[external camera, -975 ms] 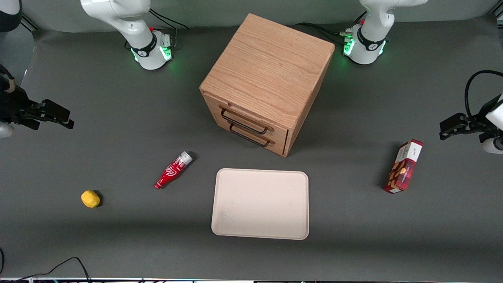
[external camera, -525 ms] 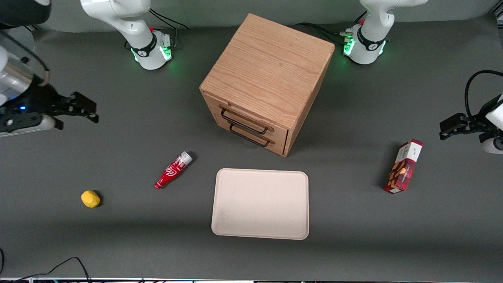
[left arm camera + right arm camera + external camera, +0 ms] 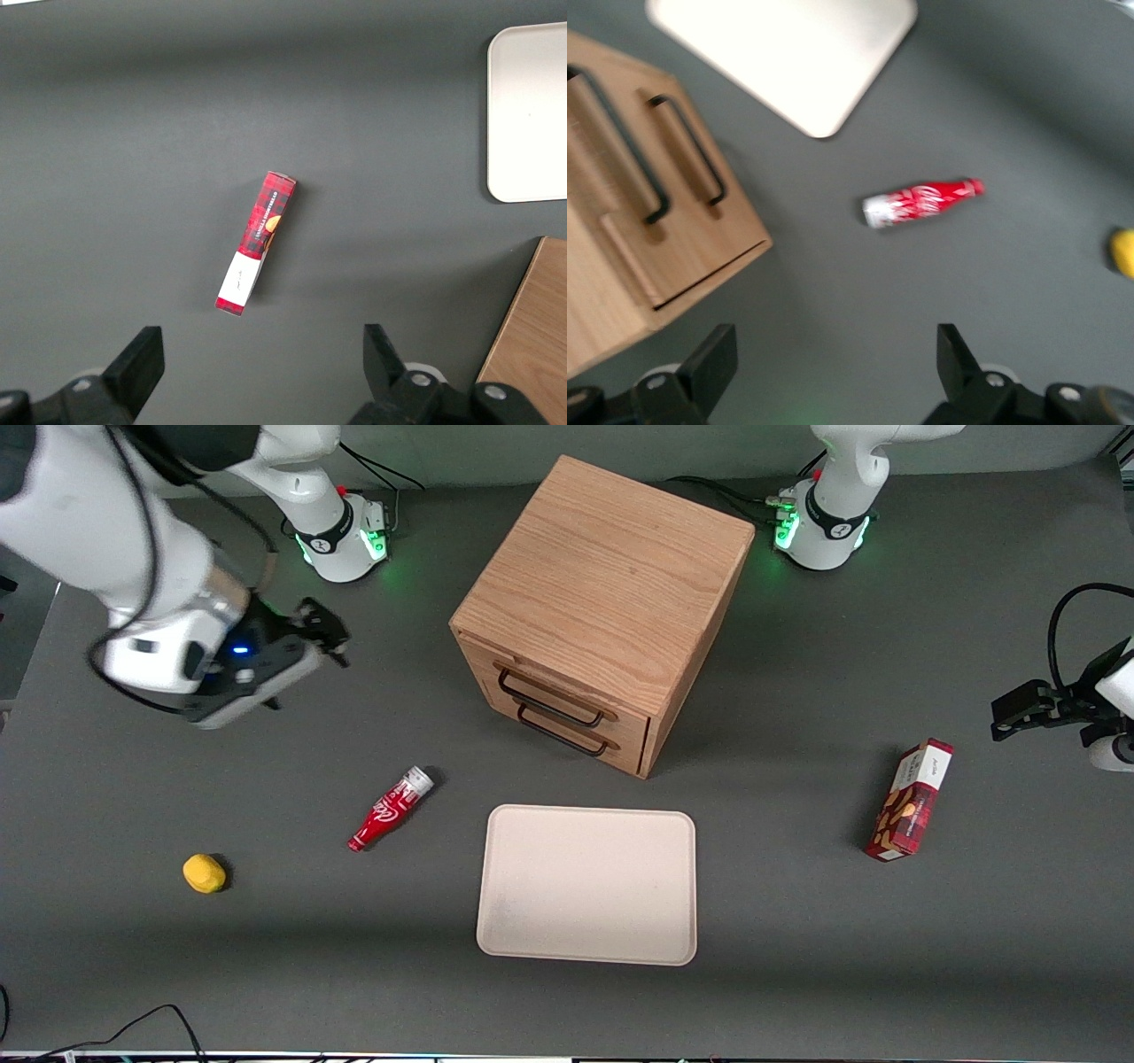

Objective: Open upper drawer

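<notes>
Gripper: fingers spread wide, holding nothing, raised above the table toward the working arm's end.
Upper drawer: closed, topmost in the wooden cabinet, well apart from the gripper.
Red bottle: lying on the table, nearer the front camera than the gripper.

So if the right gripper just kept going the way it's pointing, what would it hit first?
Probably the cabinet, likely near the upper drawer. The gripper is open, above bare table; depth is unclear.

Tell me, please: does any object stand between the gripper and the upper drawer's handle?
Nothing visible does. The open gripper hangs above bare table toward the working arm's end, apart from the upper drawer. The red bottle lies nearer the front camera, off that line.
</notes>
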`<move>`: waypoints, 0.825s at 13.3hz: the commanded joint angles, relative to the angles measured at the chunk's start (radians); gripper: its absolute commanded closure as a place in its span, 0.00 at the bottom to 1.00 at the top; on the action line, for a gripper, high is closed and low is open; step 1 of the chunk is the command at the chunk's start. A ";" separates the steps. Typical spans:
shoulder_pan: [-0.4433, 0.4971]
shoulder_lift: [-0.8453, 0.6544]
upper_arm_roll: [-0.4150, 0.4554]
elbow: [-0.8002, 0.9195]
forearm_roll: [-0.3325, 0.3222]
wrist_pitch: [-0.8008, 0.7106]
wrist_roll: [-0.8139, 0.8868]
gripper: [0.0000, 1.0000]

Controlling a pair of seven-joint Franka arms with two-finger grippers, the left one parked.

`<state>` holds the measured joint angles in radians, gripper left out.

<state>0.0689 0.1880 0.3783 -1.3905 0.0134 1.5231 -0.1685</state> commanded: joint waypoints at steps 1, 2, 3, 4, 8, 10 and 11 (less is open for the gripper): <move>-0.004 0.135 0.094 0.105 -0.015 -0.008 -0.109 0.00; -0.004 0.174 0.120 0.128 -0.015 -0.008 -0.141 0.00; -0.003 0.203 0.138 0.137 -0.015 -0.006 -0.149 0.00; 0.000 0.232 0.163 0.140 -0.015 0.008 -0.149 0.00; 0.017 0.318 0.235 0.139 -0.015 0.112 -0.147 0.00; 0.031 0.367 0.252 0.139 -0.010 0.170 -0.149 0.00; 0.032 0.395 0.267 0.139 -0.010 0.195 -0.149 0.00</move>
<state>0.0901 0.5134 0.6172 -1.2947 0.0130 1.6872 -0.3006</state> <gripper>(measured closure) 0.000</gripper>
